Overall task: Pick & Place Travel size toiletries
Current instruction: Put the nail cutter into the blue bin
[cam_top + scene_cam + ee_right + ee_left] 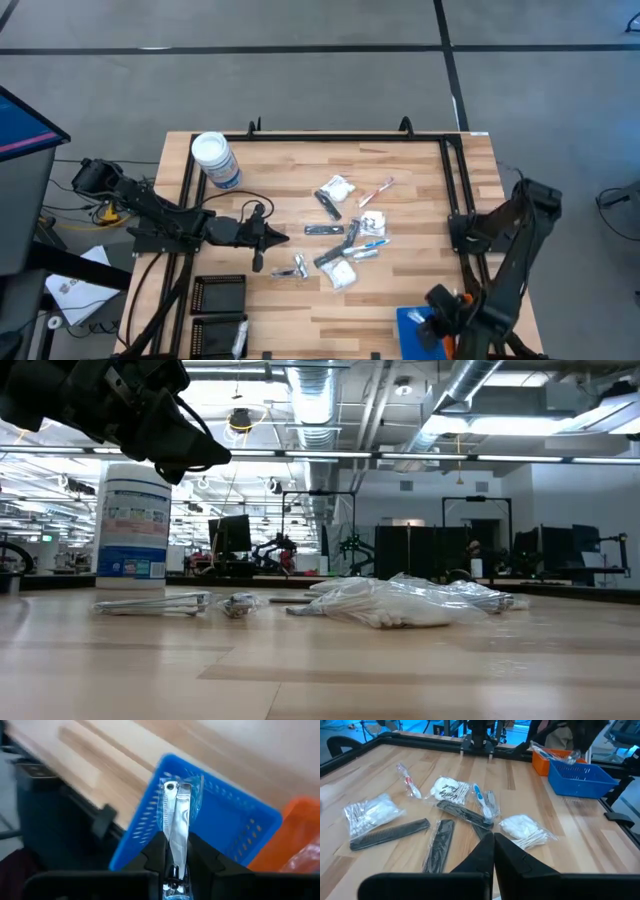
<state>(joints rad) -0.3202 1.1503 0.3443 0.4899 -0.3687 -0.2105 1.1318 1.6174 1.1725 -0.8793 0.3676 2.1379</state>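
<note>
right gripper [176, 851] fingers grip wrapped nail clipper [176, 815] over blue basket [150, 810] | left gripper [493, 851] closed, empty, above desk [420, 300] toiletries [345, 250] | risk: slick wrapper slips, clipper drops outside basket

Toiletries [345, 235] lie mid-table [420, 290], jar [215, 160] behind-left, trays [218, 310] front-left.

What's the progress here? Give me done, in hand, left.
Done: something clear-wrapped already lies in the orange tray. In hand: the right gripper holds a wrapped nail clipper above the blue basket. Left: the pile of toiletries on the table, with the shut left gripper beside it.
</note>
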